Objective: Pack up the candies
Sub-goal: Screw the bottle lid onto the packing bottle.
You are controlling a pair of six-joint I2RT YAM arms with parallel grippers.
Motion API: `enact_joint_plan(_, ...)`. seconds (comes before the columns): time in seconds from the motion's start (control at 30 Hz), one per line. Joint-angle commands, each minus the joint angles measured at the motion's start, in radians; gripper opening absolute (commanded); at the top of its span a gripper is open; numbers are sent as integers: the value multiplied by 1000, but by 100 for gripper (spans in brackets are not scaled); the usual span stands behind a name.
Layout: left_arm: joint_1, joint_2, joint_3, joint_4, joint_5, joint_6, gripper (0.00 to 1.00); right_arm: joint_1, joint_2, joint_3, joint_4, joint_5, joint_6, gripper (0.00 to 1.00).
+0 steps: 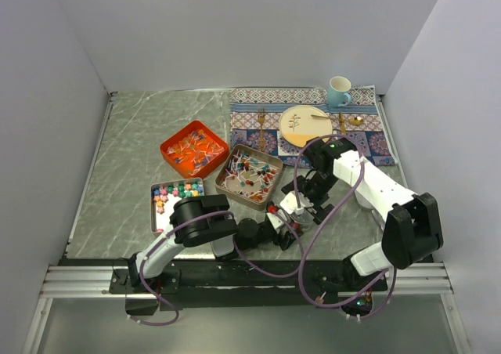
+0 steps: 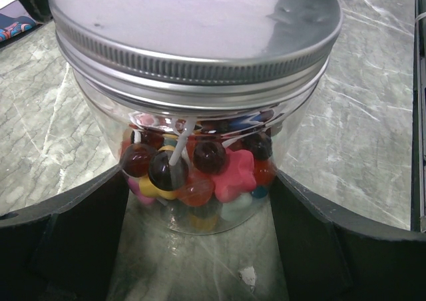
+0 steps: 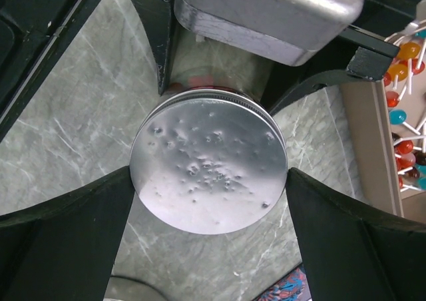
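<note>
While many candies lie loose in the trays, the jar is about half full of them, so packing looks nearly done.

Near edge of the table, about midway along: the jar stands upright with its metal lid seated on top. Whether the lid is screwed tight, cannot tell. Fingers of the left gripper press against the jar's sides, holding it. Above the lid hangs the right gripper, fingers spread wide to either side of the rim; contact unclear.

Farther in, toward the left edge: silver tin of chunky coloured lumps. Mid-table: tan tin of lollipops and wrapped pieces. Just beyond it to the left: orange tray of slim wrapped sweets.

Far right corner: placemat with plate and mug.

Left to do, as I judge it: tighten the lid on the jar, then let go of it.
</note>
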Motion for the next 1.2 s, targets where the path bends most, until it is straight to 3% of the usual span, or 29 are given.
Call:
enact_joint_plan(0.0, 5, 106, -49, -21, 14, -102, 1, 12, -1, 16, -3, 14, -23, 98)
enact_joint_plan(0.17, 4, 104, -50, -26, 20, -104, 1, 34, 54, 83, -45, 4, 130, 84)
enact_joint_plan(0.33, 4, 97, -47, -44, 1, -104, 1, 44, 103, 116, -91, -97, 452, 70)
enact_joint_plan(0.47, 4, 89, -53, -40, -9, -101, 1, 49, 1, -8, 3, -171, 638, 70)
enact_joint_plan(0.53, 5, 86, -53, -43, -23, -108, 1, 58, -54, -101, 130, -173, 785, 70)
enact_joint_plan(0.77, 4, 90, -50, -40, -29, -110, 1, 142, -217, -274, 395, -15, 1236, 72)
enact_joint_plan(0.9, 5, 92, -50, -46, -37, -101, 1, 146, -243, -277, 360, -67, 1243, 87)
enact_joint_plan(0.93, 4, 89, -50, -44, -37, -101, 1, 146, -259, -278, 374, -56, 1252, 100)
enact_joint_plan(1.03, 5, 96, -52, -36, -26, -102, 1, 132, -298, -272, 365, -33, 1221, 100)
enact_joint_plan(1.17, 4, 98, -53, -30, -25, -119, 1, 84, -344, -281, 267, -24, 1052, 100)
